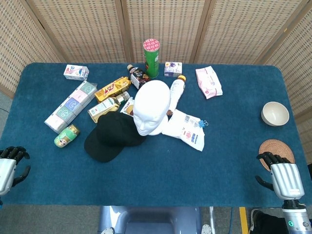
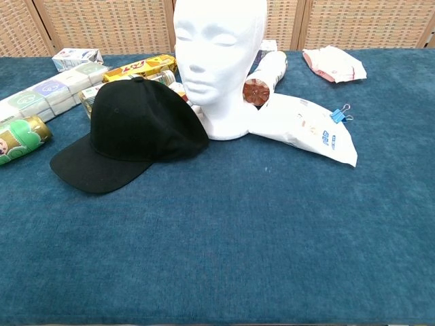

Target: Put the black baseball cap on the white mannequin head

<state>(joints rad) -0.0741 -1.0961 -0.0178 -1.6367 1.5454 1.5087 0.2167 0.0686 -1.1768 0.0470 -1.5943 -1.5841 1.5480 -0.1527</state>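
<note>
The head view shows both hands; the chest view shows neither. The left hand [image 1: 7, 168] sits at the near left edge of the blue table [image 1: 229, 146], holding nothing, its fingers a little apart. The right hand [image 1: 282, 174] sits at the near right corner, also holding nothing with its fingers apart. The soft black baseball cap [image 2: 126, 132] lies flat, far from both hands, touching the smooth white mannequin head [image 2: 219, 54] on its left-hand side.

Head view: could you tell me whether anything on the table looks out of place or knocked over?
A white bottle lies on its side behind the mannequin head, and a green can lies tipped near the cap. Nothing looks spilled or damaged.
</note>
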